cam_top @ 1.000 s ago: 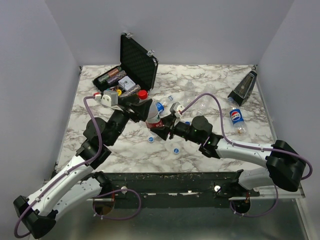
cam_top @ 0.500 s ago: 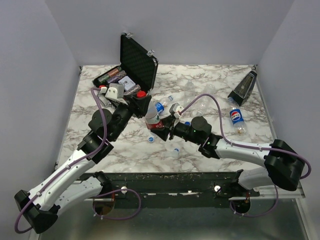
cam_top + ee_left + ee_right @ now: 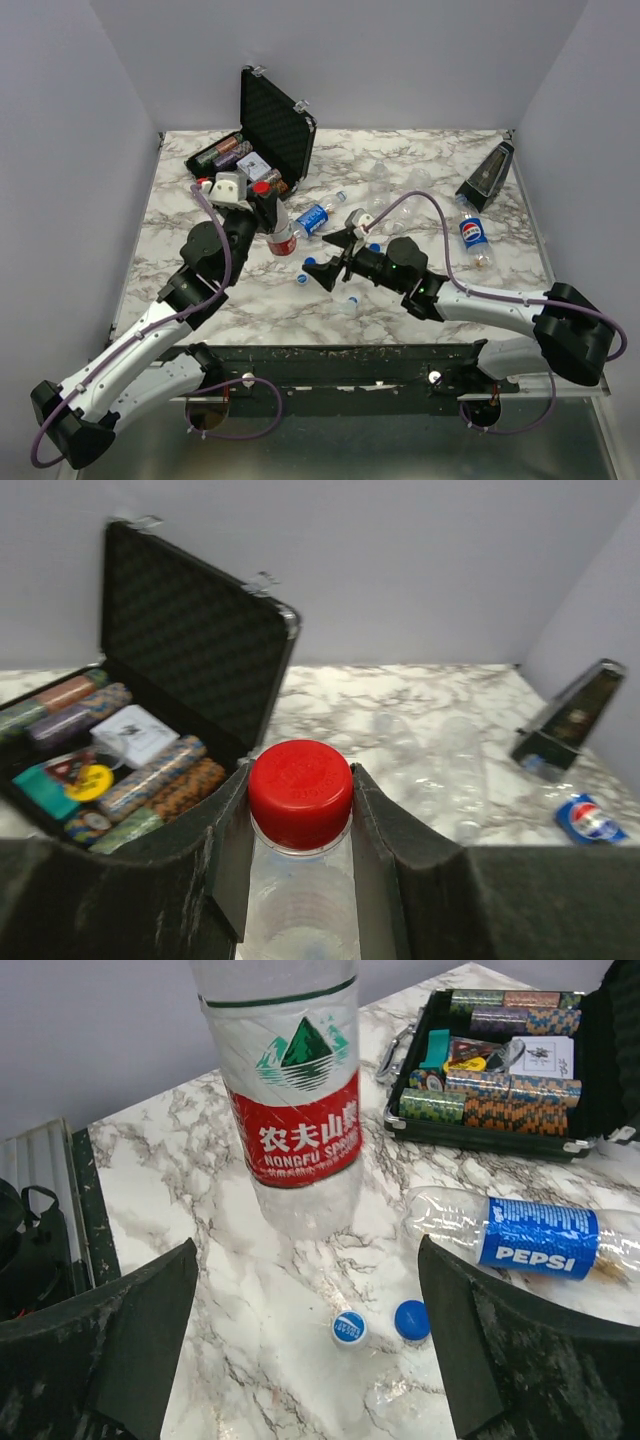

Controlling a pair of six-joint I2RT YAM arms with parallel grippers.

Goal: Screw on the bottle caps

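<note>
A clear bottle (image 3: 290, 1090) with a red-and-white label hangs upright above the marble table (image 3: 430, 160), left of centre. A red cap (image 3: 300, 792) sits on its neck. My left gripper (image 3: 300, 815) is shut on that cap from both sides, seen from above at the left gripper (image 3: 266, 200). My right gripper (image 3: 310, 1340) hangs open just right of the bottle (image 3: 281, 240), apart from it, with nothing between its fingers. Below the open jaws lie a blue-and-white cap (image 3: 349, 1328) and a plain blue cap (image 3: 411, 1320). One more blue cap (image 3: 351, 300) lies nearer the front.
An open black case (image 3: 275, 120) of poker chips stands at the back left, close behind the bottle. A Pepsi bottle (image 3: 540, 1235) lies just right of it, another Pepsi bottle (image 3: 472, 235) at the right. Clear bottles (image 3: 400, 210) lie mid-table. A black metronome (image 3: 488, 175) stands back right.
My right gripper has let go of the bottle and opened wide. My left gripper has closed on the red cap, and the bottle has shifted left toward the case.
</note>
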